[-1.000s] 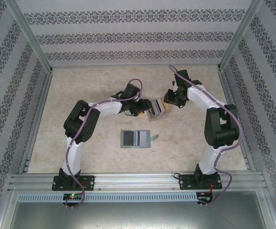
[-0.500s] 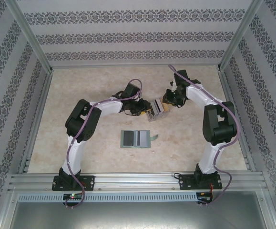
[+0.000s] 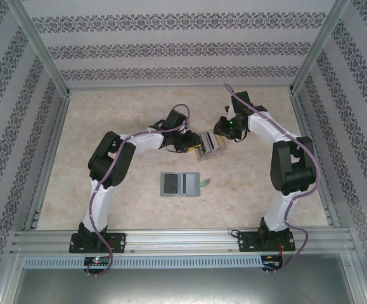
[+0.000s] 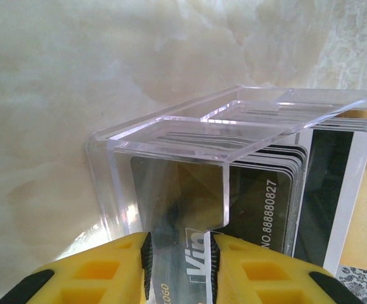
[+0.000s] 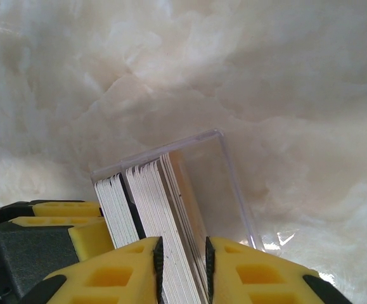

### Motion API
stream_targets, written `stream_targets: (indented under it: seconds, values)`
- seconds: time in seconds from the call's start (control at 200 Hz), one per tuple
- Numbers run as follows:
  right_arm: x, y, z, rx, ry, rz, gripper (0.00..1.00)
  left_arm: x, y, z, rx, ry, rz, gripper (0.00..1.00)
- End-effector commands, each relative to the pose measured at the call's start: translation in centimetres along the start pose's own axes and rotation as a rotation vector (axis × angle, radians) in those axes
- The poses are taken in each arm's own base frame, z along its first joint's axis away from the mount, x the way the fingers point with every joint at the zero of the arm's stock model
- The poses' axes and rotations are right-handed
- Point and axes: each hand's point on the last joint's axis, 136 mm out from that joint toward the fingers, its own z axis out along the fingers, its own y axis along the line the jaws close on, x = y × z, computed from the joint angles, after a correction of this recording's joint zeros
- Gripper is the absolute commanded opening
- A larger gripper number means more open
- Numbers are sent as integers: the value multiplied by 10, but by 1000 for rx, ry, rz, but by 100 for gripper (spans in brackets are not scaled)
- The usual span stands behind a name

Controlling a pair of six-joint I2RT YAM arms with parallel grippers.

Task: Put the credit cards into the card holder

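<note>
Marbled worktop [image 3: 107,114]: card holder [image 3: 181,184] was laid open near centre. Farther back, clear box [image 3: 210,144] was pinched by part-open left fingers [image 4: 101,272], credit cards [image 5: 151,196] by right fingers [image 5: 120,272]. Advised: box steadied, cards drawn out straight.

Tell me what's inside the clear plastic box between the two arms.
The clear box holds a stack of cards on edge: dark, pale, tan. One dark card shows a printed number. Faces further back are covered, so no count.

box [image 4: 170,123]: clear plastic, glossy, smooth
credit cards [image 4: 269,202]: glossy printed plastic
bench [image 4: 56,76]: cream marbled stone look, smooth, faint sheen
card holder [image 3: 181,184]: matt, material unclear
</note>
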Motion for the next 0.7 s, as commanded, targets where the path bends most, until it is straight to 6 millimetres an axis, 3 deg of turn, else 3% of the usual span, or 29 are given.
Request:
stream_targets:
  seconds: [0.0, 0.365, 0.694]
  values:
    - [3, 9, 10, -31, 36, -3, 28, 2, 18, 7, -43, 25, -13, 31]
    - [11, 18, 32, -22, 97, -28, 33, 1, 17, 6, -43, 27, -12, 30]
    - [6, 26, 13, -44, 52, -21, 35, 1, 15, 6, -38, 28, -9, 29]
